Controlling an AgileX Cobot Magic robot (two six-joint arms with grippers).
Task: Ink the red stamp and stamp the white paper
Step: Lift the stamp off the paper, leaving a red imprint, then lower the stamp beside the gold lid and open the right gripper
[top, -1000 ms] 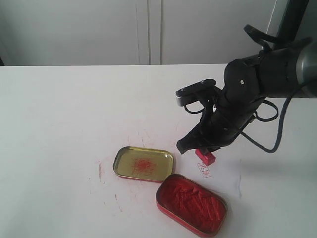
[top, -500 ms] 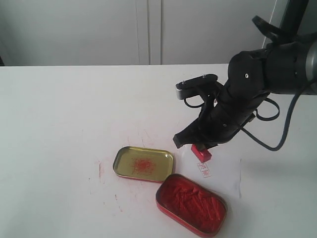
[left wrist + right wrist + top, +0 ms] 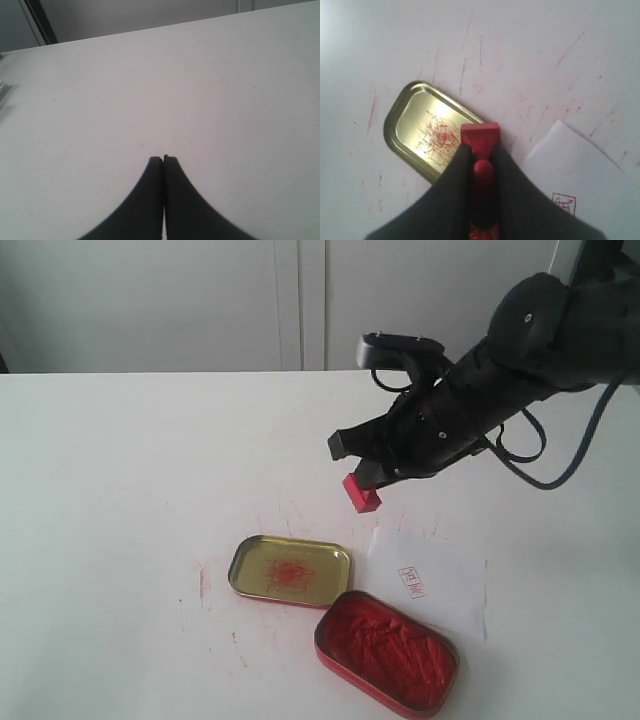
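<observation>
Your left gripper (image 3: 163, 159) was pinched fully together and empty, with no sheet of white paper (image 3: 440, 585) in its view. A shallow gold metal tin lid (image 3: 290, 570) lay left of the paper. Your right gripper (image 3: 366, 472) clamped the small red plastic block stamp (image 3: 361, 493), aloft just beyond the paper's far left corner. The paper carried a red imprint (image 3: 411, 581), so stamping looked done. Next: set the stamp down off the paper.

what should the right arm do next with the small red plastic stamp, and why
Probably set the small red plastic stamp down on the white table and release it: the white paper sheet already bears a red imprint, while the right gripper holds the stamp aloft.
</observation>
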